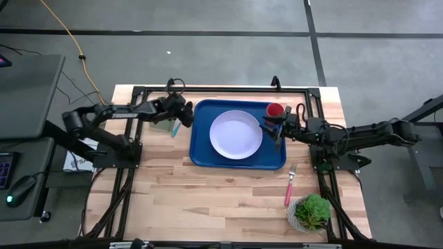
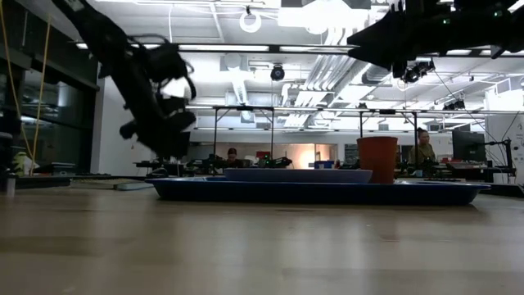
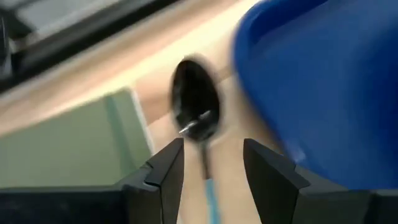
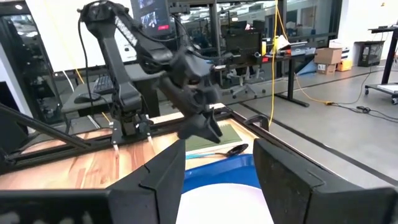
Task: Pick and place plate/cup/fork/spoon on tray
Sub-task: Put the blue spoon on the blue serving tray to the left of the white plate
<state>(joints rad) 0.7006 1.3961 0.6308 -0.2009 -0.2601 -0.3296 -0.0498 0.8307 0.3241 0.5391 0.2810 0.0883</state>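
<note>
The blue tray [image 1: 201,155] lies mid-table with the pale plate [image 1: 236,134] on it and the red cup [image 1: 275,109] upright in its far right corner. The spoon [image 3: 196,107], dark bowl and teal handle, lies on the table between the tray's left rim and an olive-green rectangle [image 1: 162,126]. My left gripper [image 1: 185,119] hovers open over it, its fingers on either side of the handle [image 3: 211,193] without touching. My right gripper [image 1: 271,129] is open and empty above the tray's right part, near the cup. The pink-handled fork [image 1: 291,182] lies on the table right of the tray's near corner.
A small potted green plant [image 1: 310,211] stands at the near right corner of the table. Black frame rails [image 1: 131,138] run along the table's edges. Bare wood [image 1: 208,200] stretches in front of the tray.
</note>
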